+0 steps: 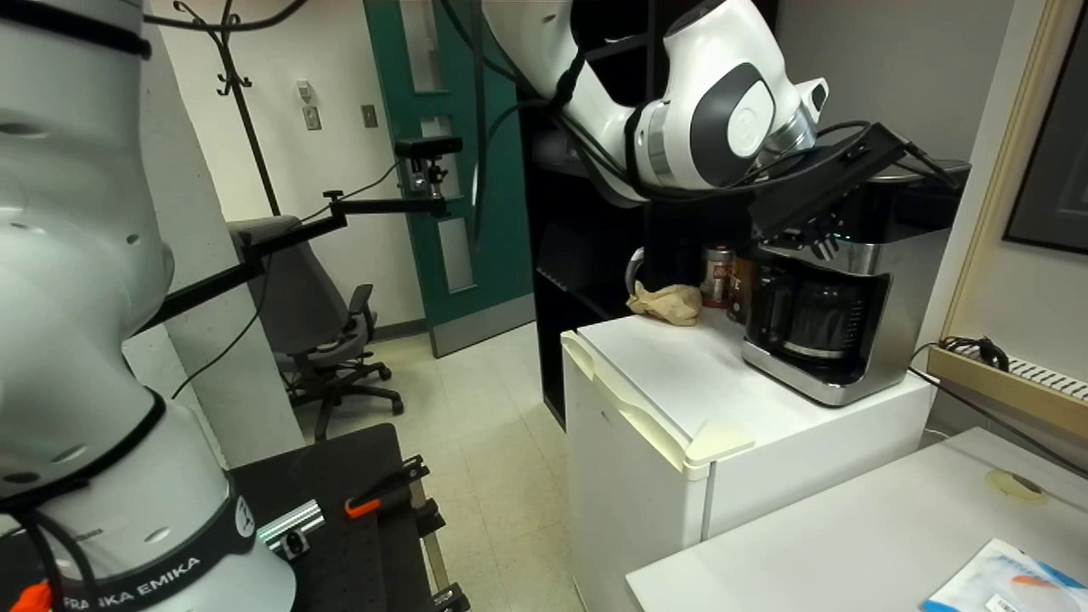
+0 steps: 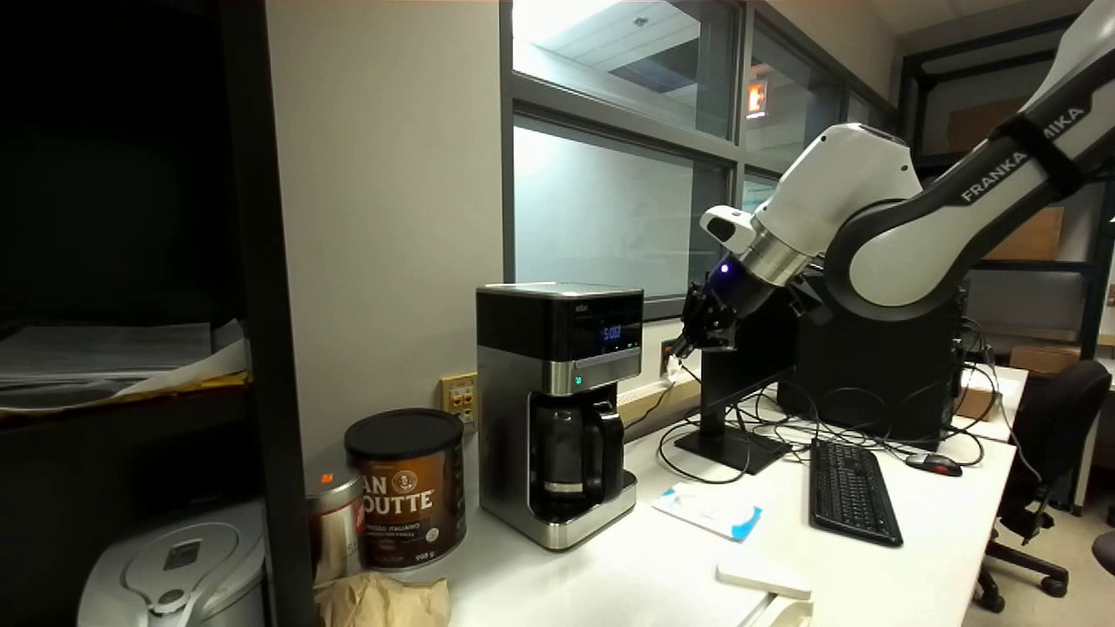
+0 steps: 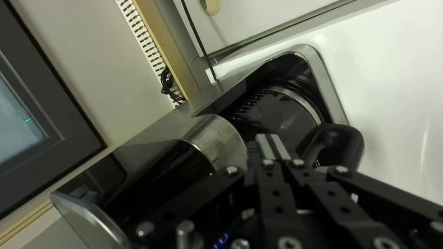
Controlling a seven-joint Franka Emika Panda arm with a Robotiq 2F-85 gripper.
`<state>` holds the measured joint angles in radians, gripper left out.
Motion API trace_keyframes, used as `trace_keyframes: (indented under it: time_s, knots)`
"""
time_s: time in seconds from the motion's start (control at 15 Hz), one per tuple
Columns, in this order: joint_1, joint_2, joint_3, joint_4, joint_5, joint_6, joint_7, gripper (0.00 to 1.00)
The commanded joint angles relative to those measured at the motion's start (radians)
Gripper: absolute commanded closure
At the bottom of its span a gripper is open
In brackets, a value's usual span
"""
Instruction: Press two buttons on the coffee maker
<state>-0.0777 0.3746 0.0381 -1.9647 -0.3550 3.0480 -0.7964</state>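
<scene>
The coffee maker (image 1: 918, 297) is a boxy black and silver machine on top of the white fridge. It also shows in an exterior view (image 2: 505, 435) with a blue lit display (image 2: 611, 333) and a green lit button (image 2: 578, 380) on its silver band. The glass carafe (image 2: 557, 444) sits inside it. My gripper (image 2: 676, 352) is shut and empty, in front of the panel and apart from it. In the wrist view the closed fingertips (image 3: 272, 147) point past the silver band (image 3: 218, 135), over the carafe (image 3: 287, 114). The gripper hides most of the panel there.
The white fridge (image 1: 663, 365) stands beside a white desk (image 1: 807, 544). A brown coffee can (image 2: 409, 505) and a paper bag (image 1: 667, 303) are beside the machine. A black shelf (image 1: 595, 255) stands behind. A monitor (image 2: 758, 357) and keyboard (image 2: 849, 488) are on the desk.
</scene>
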Motion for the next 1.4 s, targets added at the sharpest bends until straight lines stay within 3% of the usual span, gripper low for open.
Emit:
trace_keyframes:
  time_s: [0.0, 0.73, 1.33]
  knots:
    - [0.011, 0.074, -0.004, 0.086, -0.03, 0.04, -0.001, 1.0]
    - [0.039, 0.201, -0.005, 0.244, -0.035, 0.031, 0.006, 1.0]
    - [0.033, 0.18, 0.0, 0.228, -0.04, 0.039, 0.0, 1.0]
